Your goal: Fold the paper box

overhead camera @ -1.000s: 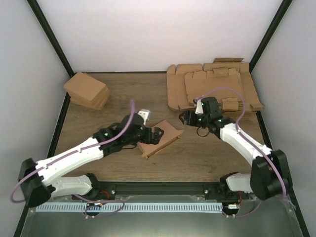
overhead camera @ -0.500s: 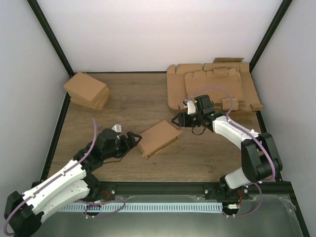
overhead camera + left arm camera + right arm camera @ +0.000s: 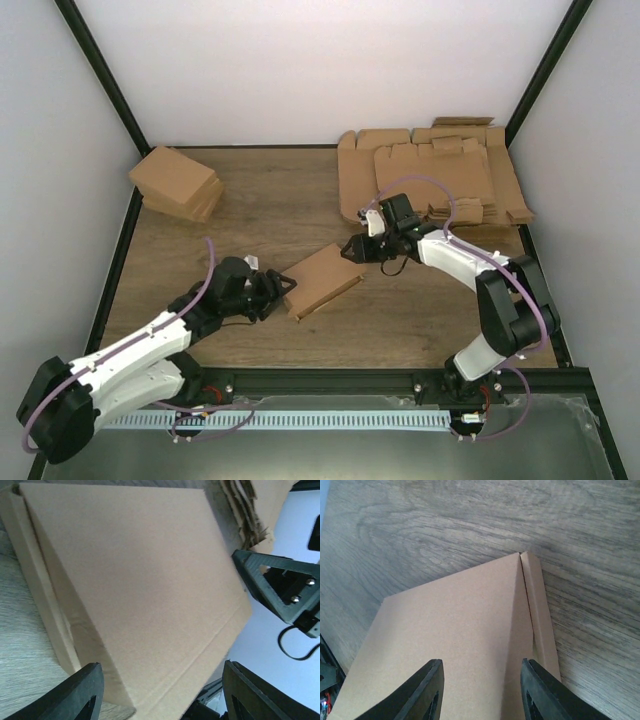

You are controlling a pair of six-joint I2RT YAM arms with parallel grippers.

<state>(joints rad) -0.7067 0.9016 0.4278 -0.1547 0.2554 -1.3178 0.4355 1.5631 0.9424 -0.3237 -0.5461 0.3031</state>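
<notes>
- Where the brown wood-grain counter [image 3: 290,190] meets the pale walls [image 3: 300,70] and black frame posts [image 3: 100,70] on three sides, its far middle lies bare. There is also open room in front of the box and to either side of it.
- Two white-and-black arms reach inward from the near edge, the left arm [image 3: 130,350] low across the counter and the right arm [image 3: 470,265] bent at the elbow. They come at the box from opposite corners.
- One thick pile of flat brown die-cut cardboard sheets [image 3: 440,175] fills the far right corner, just behind the right arm's wrist.
- One stack of compact brown folded cartons [image 3: 178,183] sits at the far left corner, well apart from both arms.
- One paper box [image 3: 322,279], plain brown cardboard folded into a shallow shape with its lid still partly raised, lies near the counter's centre, turned at an angle. A narrow side flap runs along one edge.
- The left fingers [image 3: 284,288] stand wide apart at the box's near left end. The box edge lies between them, not clamped.
- The right fingers [image 3: 352,249] are parted over the far right corner, straddling the lid beside the flap seam. Whether they touch it cannot be told.
</notes>
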